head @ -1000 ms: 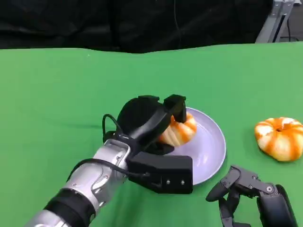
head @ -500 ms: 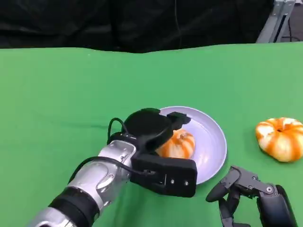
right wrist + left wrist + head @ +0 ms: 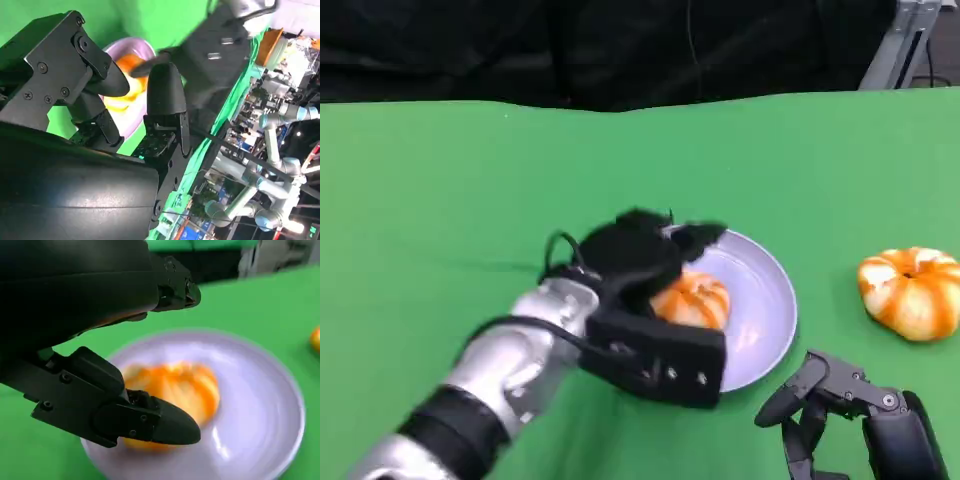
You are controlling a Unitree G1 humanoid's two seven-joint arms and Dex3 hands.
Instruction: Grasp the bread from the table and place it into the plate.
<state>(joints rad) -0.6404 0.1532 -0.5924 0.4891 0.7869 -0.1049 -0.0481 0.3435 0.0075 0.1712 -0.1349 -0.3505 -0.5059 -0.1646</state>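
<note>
Bread [image 3: 694, 300] sits in the plate [image 3: 765, 310], just under your left hand [image 3: 640, 255], whose fingers are spread apart around it. Your right hand [image 3: 840, 405] hovers nearly closed near the plate, holding nothing.
</note>
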